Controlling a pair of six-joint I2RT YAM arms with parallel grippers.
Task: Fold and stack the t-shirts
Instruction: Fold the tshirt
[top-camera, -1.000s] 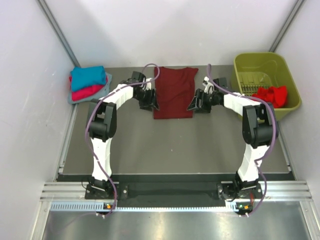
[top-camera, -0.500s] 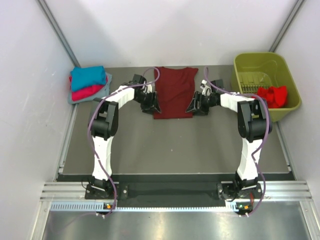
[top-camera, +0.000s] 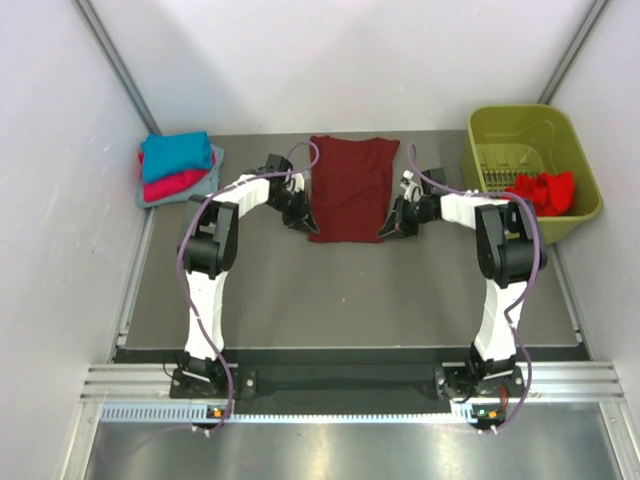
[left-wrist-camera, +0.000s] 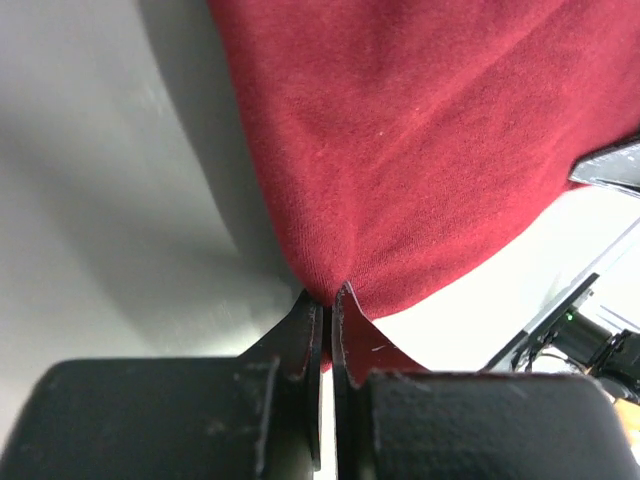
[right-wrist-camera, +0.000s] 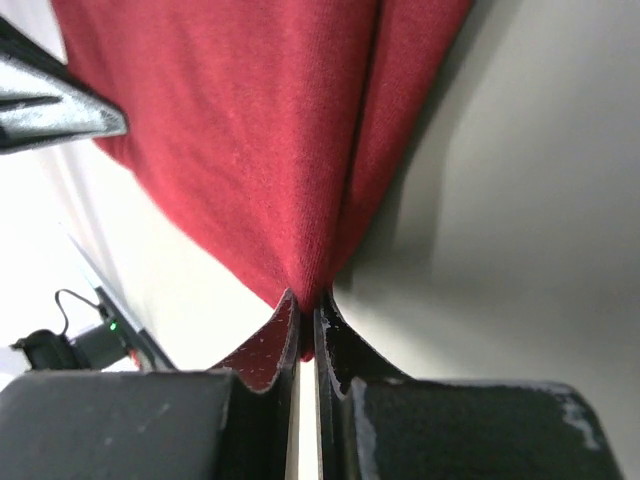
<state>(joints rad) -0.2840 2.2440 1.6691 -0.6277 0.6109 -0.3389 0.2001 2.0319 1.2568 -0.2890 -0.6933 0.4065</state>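
Left fingers (left-wrist-camera: 303, 332) and right fingers (right-wrist-camera: 338, 350) are pinching the near corners of the maroon t-shirt (top-camera: 347, 190), one each side; its long axis is running away across the tabletop (top-camera: 340, 290).

Table (top-camera: 350, 290) free near side, basket (top-camera: 478, 140) R, shirt stack (top-camera: 178, 165) L

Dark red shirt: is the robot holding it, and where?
The left gripper pinches the maroon t-shirt by its near left corner, the right gripper by its near right corner.

An olive-green plastic basket (top-camera: 520, 128) stands at the far right corner of the grey worktop (top-camera: 350, 290), beside the white wall (top-camera: 610, 120).
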